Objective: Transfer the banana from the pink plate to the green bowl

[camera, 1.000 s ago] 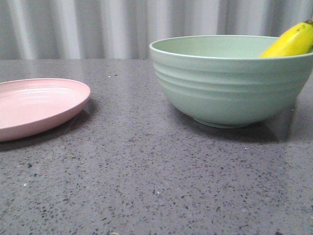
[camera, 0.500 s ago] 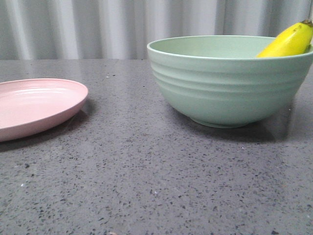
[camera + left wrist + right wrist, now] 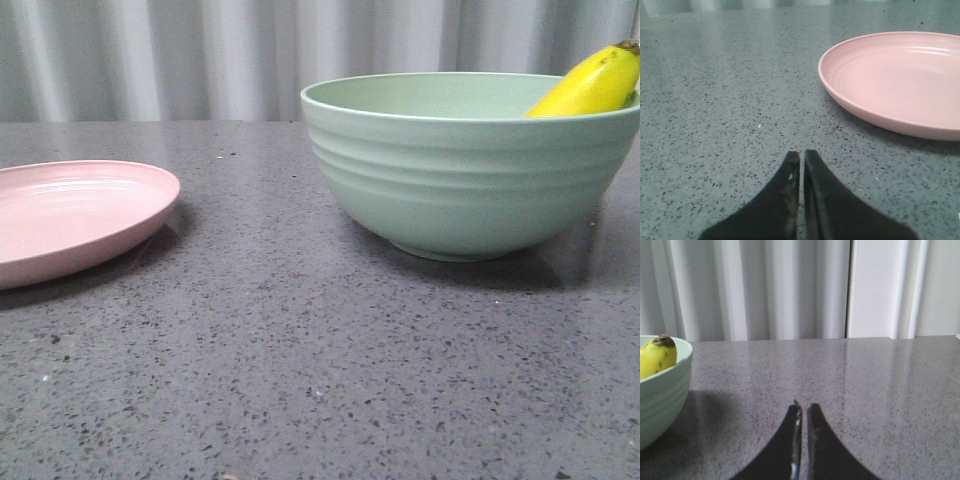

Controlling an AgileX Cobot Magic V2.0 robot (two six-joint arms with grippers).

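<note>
The banana (image 3: 592, 84) sits in the green bowl (image 3: 470, 180), leaning on the rim with its dark tip up. The pink plate (image 3: 70, 215) has nothing on it. The right gripper (image 3: 803, 412) is pinched together and holds nothing; the bowl is beside it. The left gripper (image 3: 801, 160) is pinched together too, near the plate.

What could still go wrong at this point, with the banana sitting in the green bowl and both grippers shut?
1. The banana leans on the green bowl's rim with its tip above the edge; a bump to the bowl might tip it out.
2. The right gripper sits low beside the bowl, shut and empty, so a careless retreat could knock it.
3. The left gripper is low near the pink plate and could clip its rim.
</note>
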